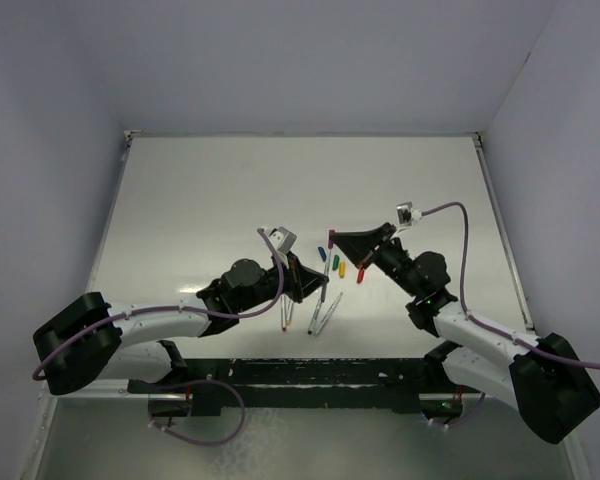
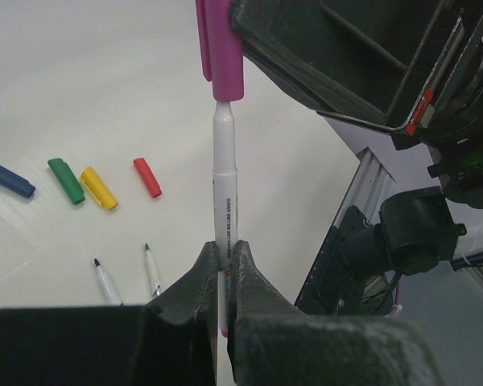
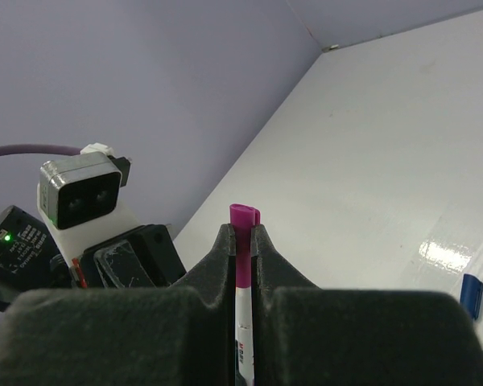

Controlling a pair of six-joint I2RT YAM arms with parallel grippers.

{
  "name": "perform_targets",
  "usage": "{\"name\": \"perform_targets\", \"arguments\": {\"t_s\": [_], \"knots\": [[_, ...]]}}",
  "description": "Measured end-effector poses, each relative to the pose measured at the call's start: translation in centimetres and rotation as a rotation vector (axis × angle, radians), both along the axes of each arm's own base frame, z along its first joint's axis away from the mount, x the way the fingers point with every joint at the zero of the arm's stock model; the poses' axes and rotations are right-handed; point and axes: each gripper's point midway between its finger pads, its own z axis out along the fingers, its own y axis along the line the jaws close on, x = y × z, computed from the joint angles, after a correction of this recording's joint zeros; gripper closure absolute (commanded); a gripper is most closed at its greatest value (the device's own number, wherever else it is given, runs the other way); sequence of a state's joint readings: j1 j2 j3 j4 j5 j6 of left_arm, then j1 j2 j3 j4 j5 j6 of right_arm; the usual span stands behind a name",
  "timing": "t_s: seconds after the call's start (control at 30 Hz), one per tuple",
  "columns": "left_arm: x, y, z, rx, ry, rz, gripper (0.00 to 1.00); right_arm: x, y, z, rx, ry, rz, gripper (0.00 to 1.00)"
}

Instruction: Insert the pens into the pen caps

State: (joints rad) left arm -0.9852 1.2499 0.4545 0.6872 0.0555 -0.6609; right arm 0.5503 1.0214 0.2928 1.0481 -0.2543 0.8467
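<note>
The left gripper (image 2: 224,269) is clamped shut on the lower barrel of a white pen (image 2: 224,193). It holds the pen upright in the middle of the left wrist view, so the nose points straight up the frame into the purple cap (image 2: 223,56). The right gripper (image 3: 242,241) is pinched closed on that cap, whose rounded end pokes out just above its fingertips at the centre of the right wrist view. Held end to end like this above the table (image 2: 72,72), pen and cap can be pushed together along one line. A narrow white neck shows between barrel and cap, so I judge the pen has entered but may not be fully seated.

At the left of the left wrist view, four more caps lie in a loose row on the table: blue cap (image 2: 8,178), green cap (image 2: 66,180), yellow cap (image 2: 99,188) and red cap (image 2: 147,177). None has a pen in it. Green and yellow lie close together, and the blue one is cut off by the frame edge. Below them the tips of two loose pens (image 2: 153,273) rise from behind the gripper body, which hides their barrels.

The held pen's tip colour is hidden inside the cap, and its tail sticks out past the pads. In the top view the joint between the grippers is too small to read, and I cannot count the loose pens there with confidence
</note>
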Motion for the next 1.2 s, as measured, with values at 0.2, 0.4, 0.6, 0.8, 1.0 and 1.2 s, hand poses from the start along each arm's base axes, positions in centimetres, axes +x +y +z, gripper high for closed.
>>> {"name": "perform_targets", "arguments": {"t_s": [0.2,0.4,0.6,0.8,1.0,1.2], "knots": [[0.1,0.0,0.1,-0.003,-0.002,0.006,1.0,-0.2,0.1,0.0,0.0,0.0,0.005,1.0],[0.3,0.0,0.4,-0.013,-0.011,0.014,1.0,-0.2,0.3,-0.3,-0.007,0.007,0.013,1.0],[0.7,0.1,1.0,-0.018,-0.032,0.033,1.0,-0.6,0.7,-1.0,-0.027,0.018,0.042,1.0],[1.1,0.4,1.2,-0.004,-0.043,0.058,1.0,-0.9,0.9,-1.1,-0.051,-0.002,0.062,1.0],[1.2,0.5,0.8,0.02,-0.045,0.073,1.0,-1.1,1.0,-1.8,-0.102,-0.008,0.076,1.0],[1.9,0.8,0.5,0.073,-0.082,0.104,1.0,-0.9,1.4,-1.9,-0.175,-0.022,0.062,1.0]]}}
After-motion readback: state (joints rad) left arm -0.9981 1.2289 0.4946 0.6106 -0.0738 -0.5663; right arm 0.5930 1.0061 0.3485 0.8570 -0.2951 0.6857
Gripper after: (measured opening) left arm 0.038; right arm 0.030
